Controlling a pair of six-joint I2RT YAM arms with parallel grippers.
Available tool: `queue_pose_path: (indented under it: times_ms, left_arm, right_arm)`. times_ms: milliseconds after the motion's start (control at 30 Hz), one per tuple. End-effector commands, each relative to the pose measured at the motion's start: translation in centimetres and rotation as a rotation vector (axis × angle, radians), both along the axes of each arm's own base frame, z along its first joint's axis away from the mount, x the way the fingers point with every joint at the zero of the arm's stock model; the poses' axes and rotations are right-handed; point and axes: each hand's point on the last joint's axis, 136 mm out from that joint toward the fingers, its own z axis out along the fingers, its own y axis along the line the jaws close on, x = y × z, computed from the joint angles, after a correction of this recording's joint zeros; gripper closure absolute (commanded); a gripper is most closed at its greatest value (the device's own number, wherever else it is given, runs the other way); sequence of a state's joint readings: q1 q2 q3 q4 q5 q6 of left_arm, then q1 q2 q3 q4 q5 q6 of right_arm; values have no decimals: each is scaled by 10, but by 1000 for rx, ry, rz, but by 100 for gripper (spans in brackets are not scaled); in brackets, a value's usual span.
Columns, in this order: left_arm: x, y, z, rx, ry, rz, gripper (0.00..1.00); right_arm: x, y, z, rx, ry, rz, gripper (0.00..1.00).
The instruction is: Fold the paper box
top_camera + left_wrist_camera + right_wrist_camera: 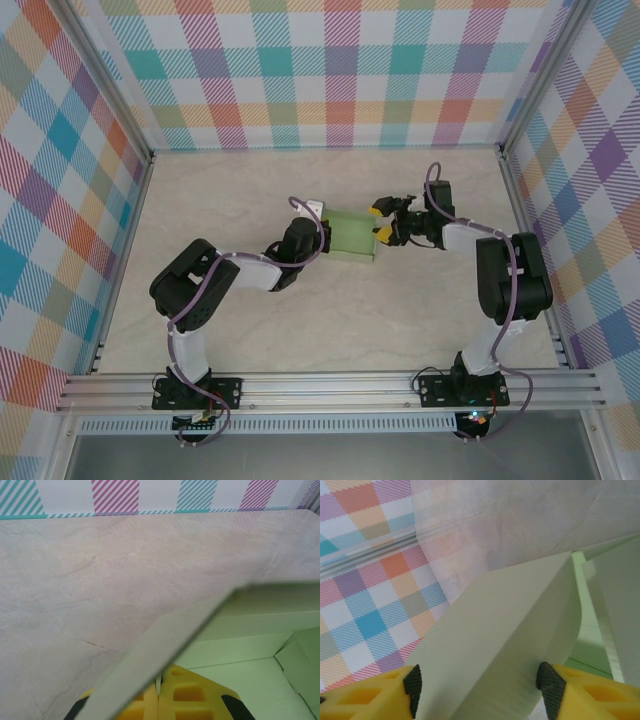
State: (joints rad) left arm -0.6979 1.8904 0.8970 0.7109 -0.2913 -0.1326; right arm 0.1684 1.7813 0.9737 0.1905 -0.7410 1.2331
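The paper box (350, 236), pale green card partly folded up, lies mid-table between both arms. My left gripper (322, 228) is at its left edge. In the left wrist view the yellow fingers (190, 695) are pressed together on a thin card edge, so the left gripper (159, 682) is shut on the box, whose walls (250, 645) rise to the right. My right gripper (380, 225) is at the box's right edge. It stands open (480, 692), with a raised card flap (505, 640) between its black pads (413, 682).
The pale marbled table (330, 320) has free room in front of and behind the box. Plaid walls (320, 70) close in the back and sides. A metal rail (330, 385) runs along the near edge by the arm bases.
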Motion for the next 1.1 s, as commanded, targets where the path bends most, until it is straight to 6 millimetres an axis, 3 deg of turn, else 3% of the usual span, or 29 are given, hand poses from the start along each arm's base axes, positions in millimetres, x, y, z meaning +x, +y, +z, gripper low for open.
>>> queue_pose_path:
  times_ms: [0, 333, 433, 600, 767, 900, 1067]
  left_arm:
    - [-6, -10, -14, 33, 31, -49, 100]
    - [-5, -11, -19, -69, 107, 2, 100]
    - [-2, -3, -22, -94, 129, 75, 100]
    - [-2, 4, -33, -149, 176, 173, 92]
    - [-4, -4, -32, -158, 166, 141, 91]
    - [-4, -5, -29, -148, 152, 131, 91]
    - [-6, -12, -23, -114, 123, 103, 93]
  right_arm:
    - [11, 3, 8, -29, -56, 19, 44]
    - [-12, -9, -10, -200, -35, 122, 51]
    - [-17, -16, -12, -267, -40, 144, 51]
    - [-17, -16, -16, -284, -33, 176, 59]
    - [-17, -15, -28, -268, -10, 166, 58]
    - [-14, -12, -23, -225, -5, 136, 57]
    - [-14, -3, -11, -109, 61, 85, 45]
